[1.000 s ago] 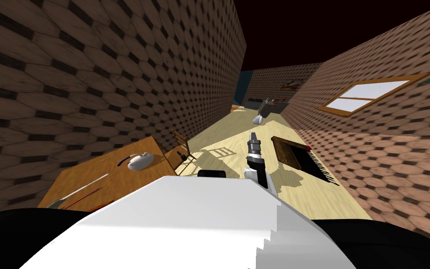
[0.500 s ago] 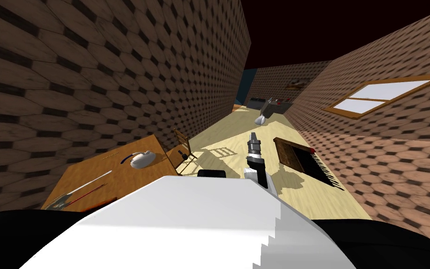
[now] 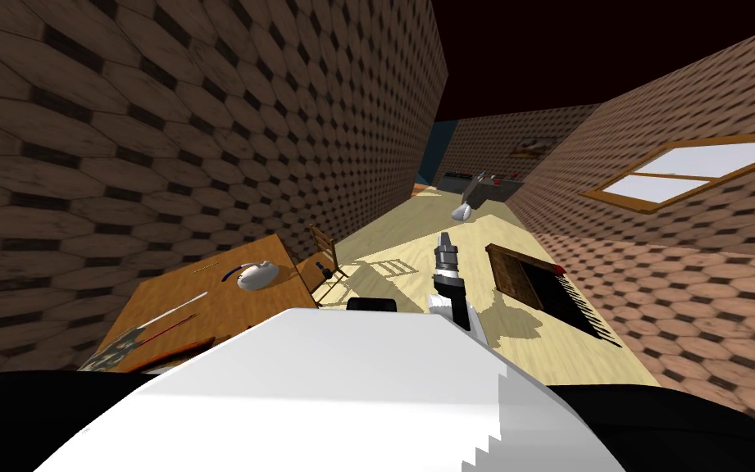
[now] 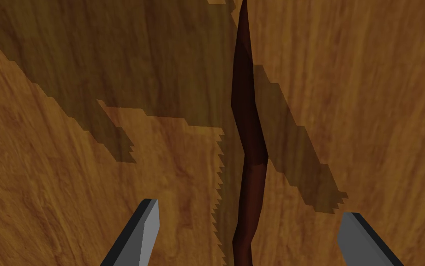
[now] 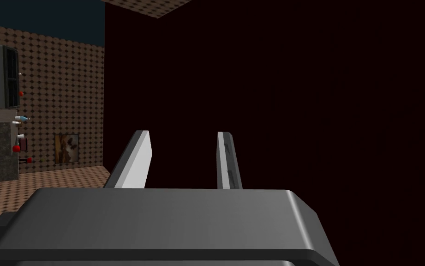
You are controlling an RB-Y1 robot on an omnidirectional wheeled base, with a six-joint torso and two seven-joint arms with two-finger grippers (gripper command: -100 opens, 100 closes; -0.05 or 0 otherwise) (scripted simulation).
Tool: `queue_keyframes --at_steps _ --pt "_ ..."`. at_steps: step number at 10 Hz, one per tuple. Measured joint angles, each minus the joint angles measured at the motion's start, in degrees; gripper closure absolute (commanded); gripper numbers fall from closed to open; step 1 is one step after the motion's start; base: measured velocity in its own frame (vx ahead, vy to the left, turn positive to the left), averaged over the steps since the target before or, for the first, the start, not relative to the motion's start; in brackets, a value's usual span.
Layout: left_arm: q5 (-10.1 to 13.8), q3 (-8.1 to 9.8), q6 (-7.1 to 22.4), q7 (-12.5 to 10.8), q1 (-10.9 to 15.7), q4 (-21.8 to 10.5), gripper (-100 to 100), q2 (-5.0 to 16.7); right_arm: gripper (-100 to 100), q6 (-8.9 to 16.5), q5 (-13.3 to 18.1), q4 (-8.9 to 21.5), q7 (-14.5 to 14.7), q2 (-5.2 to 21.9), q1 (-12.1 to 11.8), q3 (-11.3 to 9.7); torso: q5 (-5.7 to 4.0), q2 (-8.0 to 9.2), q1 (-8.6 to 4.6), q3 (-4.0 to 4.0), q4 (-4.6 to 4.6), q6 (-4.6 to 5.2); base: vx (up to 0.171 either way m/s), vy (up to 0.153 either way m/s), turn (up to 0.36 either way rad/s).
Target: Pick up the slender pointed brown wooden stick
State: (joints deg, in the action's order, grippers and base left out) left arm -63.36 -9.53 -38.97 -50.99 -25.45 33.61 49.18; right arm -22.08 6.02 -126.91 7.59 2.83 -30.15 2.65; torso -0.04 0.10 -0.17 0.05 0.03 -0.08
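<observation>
Over the wood-grain tabletop (image 4: 68, 208) by the wall (image 3: 162, 147), left jaws spread astride a dark stick (image 4: 248, 152); right jaws parted.

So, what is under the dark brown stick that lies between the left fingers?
The orange-brown wooden table top, with shadows across it. The stick lies on it between the open left fingers. The narrow strip directly beneath the stick is covered.

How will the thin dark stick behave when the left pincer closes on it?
The stick looks stiff and, being so slender, probably light. Its slight kinks may keep it from rolling on the table. Lying flat inside the open left pincer, it might slip.
</observation>
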Motion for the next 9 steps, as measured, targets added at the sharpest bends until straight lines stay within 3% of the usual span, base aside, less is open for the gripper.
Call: queue_keyframes --at_steps 3,7,8,9 --pt "-3.3 1.95 -1.4 1.0 3.0 -3.3 -100 -1.3 0 0.0 0.0 0.0 0.0 0.0 0.0 0.0 0.00 0.00 0.00 0.00 0.00 -0.02 -0.002 0.010 0.072" --pt "-9.2 4.10 -1.6 -1.8 4.6 -2.5 -100 -2.3 0 0.0 0.0 0.0 0.0 0.0 0.0 0.0 0.20 -0.01 0.20 0.01 0.02 0.02 -0.001 0.007 0.046" --pt "-9.4 4.16 -1.7 -1.7 4.7 -2.7 100 -2.3 0 0.0 0.0 0.0 0.0 0.0 0.0 0.0 0.21 0.00 0.24 0.01 0.02 0.02 0.000 0.000 0.000" --pt "-9.3 4.15 -1.7 -1.7 4.6 -2.7 100 -2.3 0 0.0 0.0 0.0 0.0 0.0 0.0 0.0 0.21 0.00 0.24 0.01 0.02 0.02 0.000 0.000 0.000"
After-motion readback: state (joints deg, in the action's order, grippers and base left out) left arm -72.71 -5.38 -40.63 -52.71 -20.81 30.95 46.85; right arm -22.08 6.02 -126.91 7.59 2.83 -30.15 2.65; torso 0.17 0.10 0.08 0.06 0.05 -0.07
